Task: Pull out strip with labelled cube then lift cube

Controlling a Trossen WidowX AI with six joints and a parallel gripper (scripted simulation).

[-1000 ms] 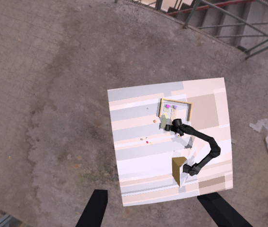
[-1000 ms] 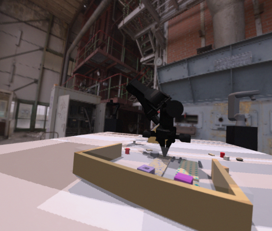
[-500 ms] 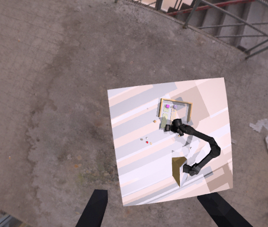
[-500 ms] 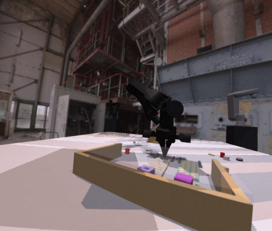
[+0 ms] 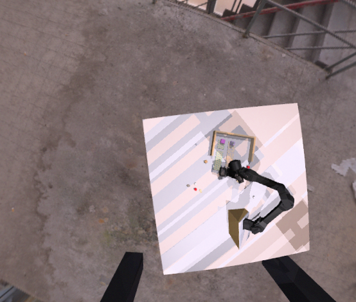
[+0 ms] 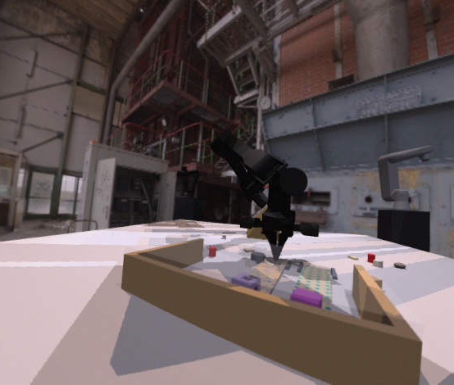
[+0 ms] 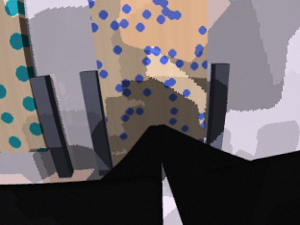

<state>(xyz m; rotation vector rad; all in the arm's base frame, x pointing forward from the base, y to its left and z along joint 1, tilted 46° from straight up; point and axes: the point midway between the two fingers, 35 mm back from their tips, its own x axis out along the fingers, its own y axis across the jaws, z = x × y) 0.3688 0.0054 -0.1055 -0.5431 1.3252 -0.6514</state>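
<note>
A tan strip with blue dots (image 5: 231,152) (image 6: 266,271) (image 7: 144,58) lies flat, with a lavender cube (image 5: 232,143) (image 6: 246,281) bearing a dark mark at its far end. A tan strip with teal dots (image 5: 218,159) (image 6: 314,279) (image 7: 10,96) lies beside it, with a plain magenta cube (image 5: 222,141) (image 6: 306,297) at its far end. A pale gap seems to cross the teal-dotted strip, but I cannot tell for sure. My gripper (image 6: 276,257) (image 7: 157,133) is shut and empty, pointing down over the near end of the blue-dotted strip. The fingers hide part of that end.
A wooden wall (image 5: 233,133) (image 6: 219,302) encloses the strips on three sides. Dark upright bars (image 7: 96,120) flank the near strip ends. A small red cylinder (image 5: 248,167) (image 6: 212,251) stands to one side. A brown wedge-shaped block (image 5: 234,227) stands near the arm's base.
</note>
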